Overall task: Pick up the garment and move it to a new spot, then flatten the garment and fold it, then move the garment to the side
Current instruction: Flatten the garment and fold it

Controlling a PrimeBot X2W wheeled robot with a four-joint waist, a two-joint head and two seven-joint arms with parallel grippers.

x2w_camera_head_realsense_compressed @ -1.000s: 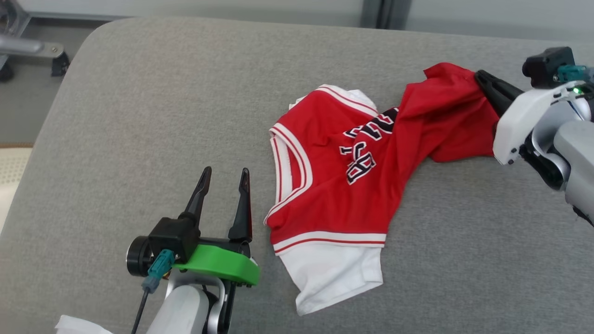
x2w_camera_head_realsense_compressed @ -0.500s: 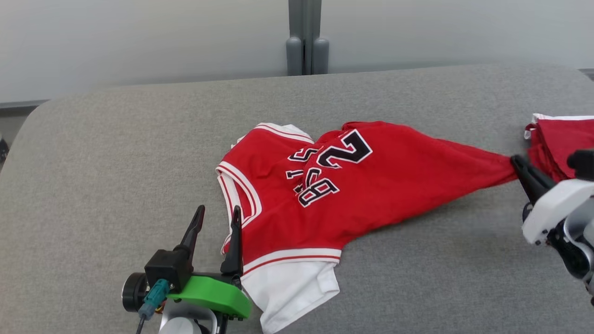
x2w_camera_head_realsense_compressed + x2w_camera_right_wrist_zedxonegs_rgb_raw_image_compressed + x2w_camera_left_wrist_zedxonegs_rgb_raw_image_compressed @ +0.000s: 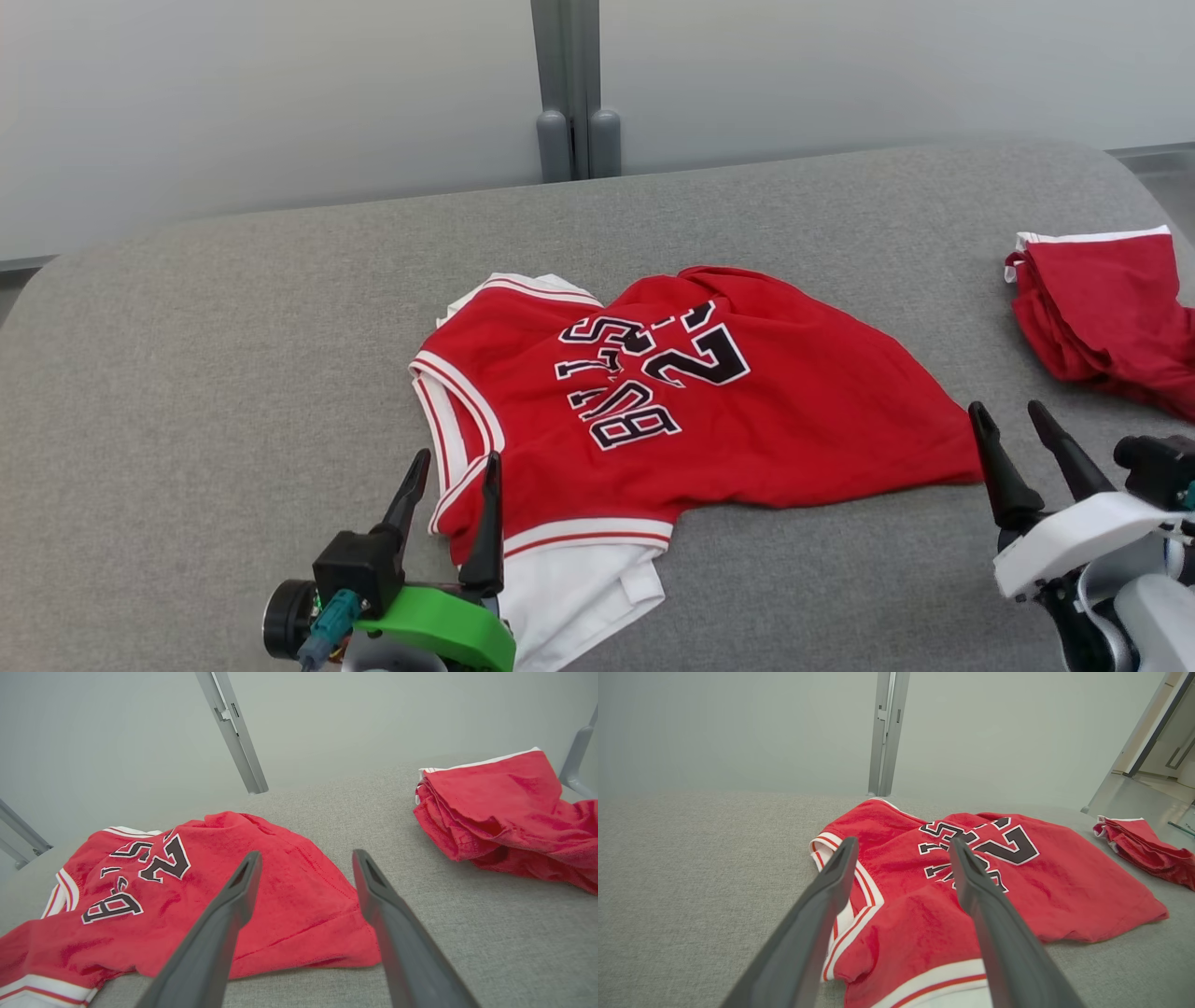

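The red garment [image 3: 709, 411] lies on the grey cushion [image 3: 233, 373], its long axis left to right, between the left gripper [image 3: 456, 457] at its armhole edge and the right gripper [image 3: 1005, 408] just beside its opposite corner, both spread wide and empty.

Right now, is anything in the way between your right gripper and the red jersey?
Nothing visible. The open right gripper sits right at the red jersey, at its right-hand corner, with bare grey cushion beside it. A second red garment lies farther right, apart from both.
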